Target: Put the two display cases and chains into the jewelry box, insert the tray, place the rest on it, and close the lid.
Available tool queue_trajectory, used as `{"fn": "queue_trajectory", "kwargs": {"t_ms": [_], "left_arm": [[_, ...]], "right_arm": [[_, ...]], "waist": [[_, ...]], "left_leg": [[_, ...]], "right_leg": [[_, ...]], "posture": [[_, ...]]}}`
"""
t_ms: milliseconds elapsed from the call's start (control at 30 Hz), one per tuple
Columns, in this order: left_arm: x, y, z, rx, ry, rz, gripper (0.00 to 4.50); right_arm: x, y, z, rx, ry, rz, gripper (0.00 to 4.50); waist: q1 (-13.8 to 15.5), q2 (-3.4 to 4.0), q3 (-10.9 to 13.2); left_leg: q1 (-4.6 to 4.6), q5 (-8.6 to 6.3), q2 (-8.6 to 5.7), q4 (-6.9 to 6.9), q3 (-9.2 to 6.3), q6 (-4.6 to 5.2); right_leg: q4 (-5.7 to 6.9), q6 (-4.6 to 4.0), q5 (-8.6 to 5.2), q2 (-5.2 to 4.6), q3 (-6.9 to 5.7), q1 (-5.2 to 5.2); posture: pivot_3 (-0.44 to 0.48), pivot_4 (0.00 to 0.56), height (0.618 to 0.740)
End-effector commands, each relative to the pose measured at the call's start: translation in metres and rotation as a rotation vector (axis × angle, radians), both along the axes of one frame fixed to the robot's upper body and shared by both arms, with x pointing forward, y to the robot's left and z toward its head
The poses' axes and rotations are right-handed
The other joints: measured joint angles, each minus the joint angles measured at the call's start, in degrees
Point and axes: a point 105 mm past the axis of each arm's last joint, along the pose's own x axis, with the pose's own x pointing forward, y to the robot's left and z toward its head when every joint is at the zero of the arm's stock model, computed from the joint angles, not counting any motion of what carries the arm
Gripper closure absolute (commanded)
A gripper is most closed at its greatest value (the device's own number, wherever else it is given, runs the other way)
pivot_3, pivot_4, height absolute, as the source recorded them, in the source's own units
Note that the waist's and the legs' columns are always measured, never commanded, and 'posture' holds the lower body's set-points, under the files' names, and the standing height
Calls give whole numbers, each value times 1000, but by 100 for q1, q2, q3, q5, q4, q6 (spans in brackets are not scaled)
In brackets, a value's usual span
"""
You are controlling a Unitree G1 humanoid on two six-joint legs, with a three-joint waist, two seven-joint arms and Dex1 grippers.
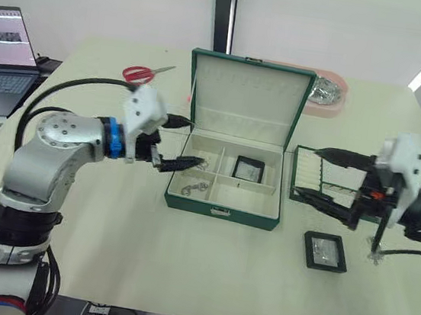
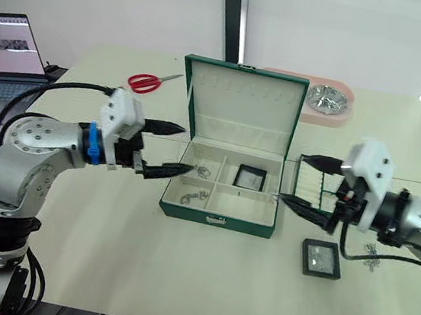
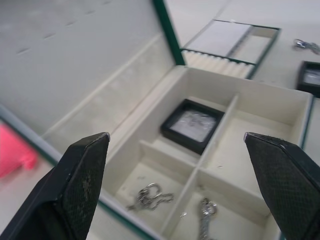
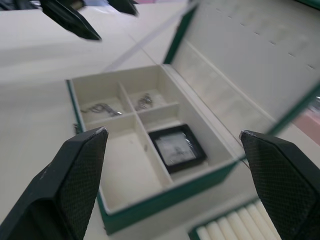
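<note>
One display case sits in the open jewelry box; the other lies on the worktop just near of the right gripper, spread and empty, while the left gripper, also spread, hovers at the box's left

we see a green jewelry box on a pale table, its lid upright. one display case lies in a far compartment; another lies on the table to its right. the left gripper hovers spread at the box's left; the right gripper spread by a green tray.
</note>
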Motion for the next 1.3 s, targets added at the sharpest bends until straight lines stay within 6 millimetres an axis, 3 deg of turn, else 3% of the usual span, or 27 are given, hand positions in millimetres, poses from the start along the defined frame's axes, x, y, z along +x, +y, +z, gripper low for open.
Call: {"fn": "queue_trajectory", "kwargs": {"t_ms": [33,133,233,400,767,1033,1300], "left_arm": [[9,55,10,-77,-141,256,25],[9,92,-9,-155,-132,435,25],[-1,125,-47,-146,-96,577,25],[-28,166,-96,-166,-21,790,25],[-73,192,-131,-130,80,860,25],[-67,164,-109,-51,110,580,25],[-69,167,-108,-45,125,564,25]], "right_arm": [[-4,-41,15,-5,-129,-194,0],[-11,-92,5,-13,-161,-400,0],[-24,-132,-14,-12,-139,-556,0],[-47,-163,-48,-95,-101,-653,0],[-75,-176,-73,-103,56,-620,0],[-68,-170,-68,-158,54,-544,0],[-72,-177,-68,-197,62,-547,0]], "waist": [[-1,0,0],[11,0,-2],[14,-3,-3],[-32,-2,-4],[-43,3,-7],[-42,12,-14],[-44,14,-15]], "left_leg": [[2,0,0,0,0,0],[5,0,0,-2,2,0],[7,-1,-1,-4,6,0],[22,-11,3,-12,10,19],[52,-14,6,-21,22,20],[55,-14,5,-20,22,20],[55,-14,6,-21,23,20]], "right_leg": [[0,0,0,0,0,1],[0,0,0,0,1,3],[-2,0,0,-2,4,4],[2,0,0,-2,8,5],[2,1,-1,-3,22,27],[3,1,-1,-3,23,30],[2,1,-1,-3,23,30]], "posture": [[0,150,740],[0,150,740],[0,150,740],[0,150,740],[0,150,740],[0,150,740],[0,150,740]]}}
